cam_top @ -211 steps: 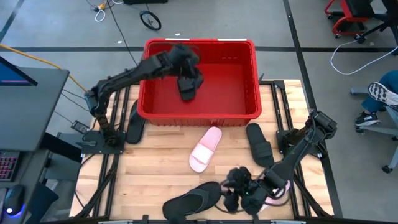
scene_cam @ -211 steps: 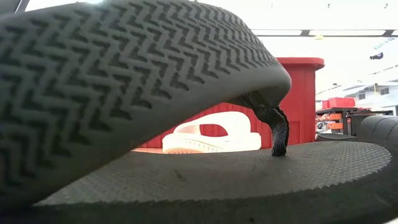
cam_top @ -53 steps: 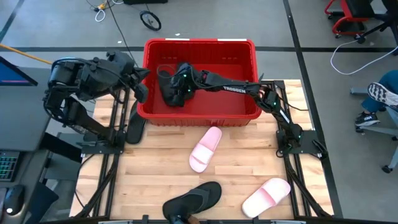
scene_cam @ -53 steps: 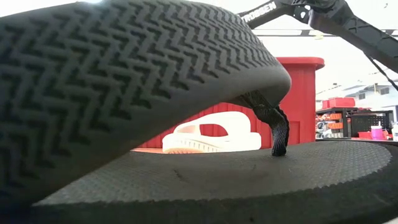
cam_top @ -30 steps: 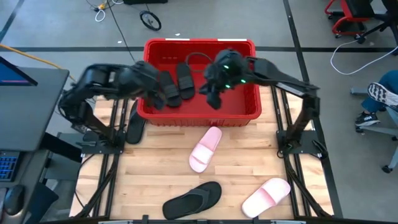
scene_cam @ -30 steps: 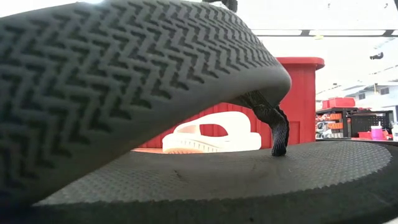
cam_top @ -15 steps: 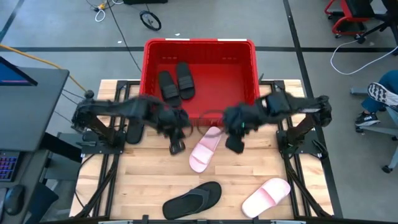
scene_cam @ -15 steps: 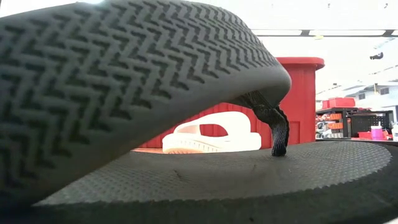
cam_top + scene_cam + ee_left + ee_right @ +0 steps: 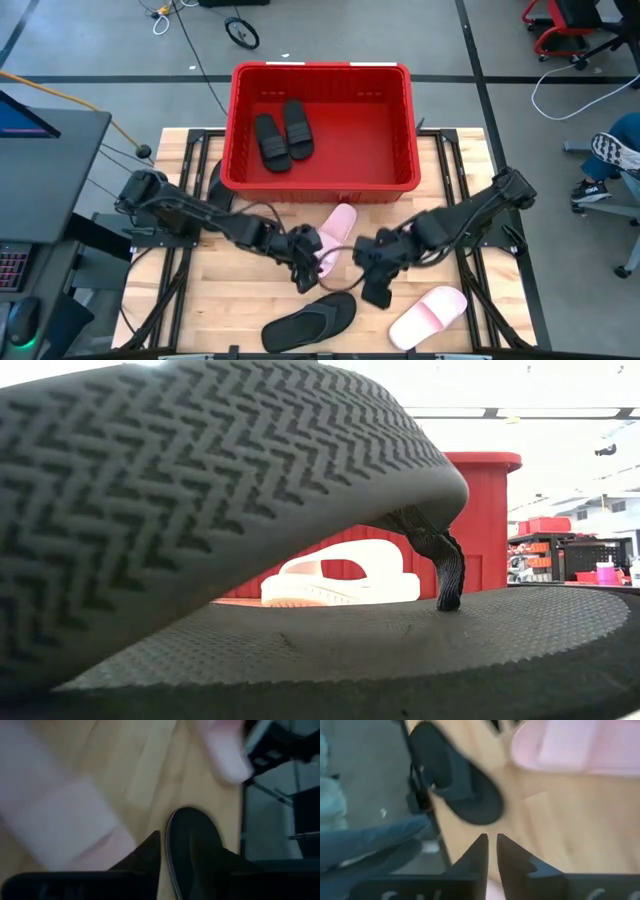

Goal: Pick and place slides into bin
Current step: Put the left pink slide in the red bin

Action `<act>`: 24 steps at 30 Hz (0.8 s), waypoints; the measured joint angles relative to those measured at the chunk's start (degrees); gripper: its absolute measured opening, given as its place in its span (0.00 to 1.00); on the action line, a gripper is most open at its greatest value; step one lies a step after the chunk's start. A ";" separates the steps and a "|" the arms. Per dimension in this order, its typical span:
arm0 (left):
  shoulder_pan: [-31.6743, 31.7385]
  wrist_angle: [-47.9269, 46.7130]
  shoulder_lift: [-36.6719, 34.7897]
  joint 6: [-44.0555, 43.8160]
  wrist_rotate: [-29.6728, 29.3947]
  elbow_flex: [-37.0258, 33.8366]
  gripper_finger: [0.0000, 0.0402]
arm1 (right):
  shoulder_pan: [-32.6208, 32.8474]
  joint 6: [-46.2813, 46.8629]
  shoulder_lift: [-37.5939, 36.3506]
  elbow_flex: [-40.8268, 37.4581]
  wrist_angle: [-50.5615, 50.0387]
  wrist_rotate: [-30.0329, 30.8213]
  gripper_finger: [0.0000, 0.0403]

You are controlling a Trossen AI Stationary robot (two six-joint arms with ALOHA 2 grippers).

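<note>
The red bin [image 9: 322,180] stands at the table's far side with two black slides [image 9: 282,135] lying in it. A pale pink slide [image 9: 340,222] lies mid-table just in front of the bin. My left gripper [image 9: 303,272] hovers at its near left end and my right gripper [image 9: 375,285] just to its right. The right gripper [image 9: 491,847] is open by a narrow gap with bare wood under it. A black flip-flop [image 9: 310,320] and a second pink slide [image 9: 428,315] lie by the near edge. The left wrist view is blurred, showing the pink slide [image 9: 60,820] and the flip-flop [image 9: 192,845].
Another black slide [image 9: 214,190] lies on the table against the bin's left wall, partly under the left arm. In the low view the flip-flop [image 9: 200,510] fills the picture, with the pink slide [image 9: 340,580] and the bin [image 9: 485,520] behind it.
Both grippers have come out from over the bin, swung toward the table's near edge and now hang over mid-table, one on each side of the pink slide. Both have tipped as they went. The two black slides stay in the bin.
</note>
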 joint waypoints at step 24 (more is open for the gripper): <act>-3.25 3.88 10.10 -7.58 -0.47 -5.01 0.31 | -13.09 -5.14 -0.02 -31.38 41.90 19.19 0.30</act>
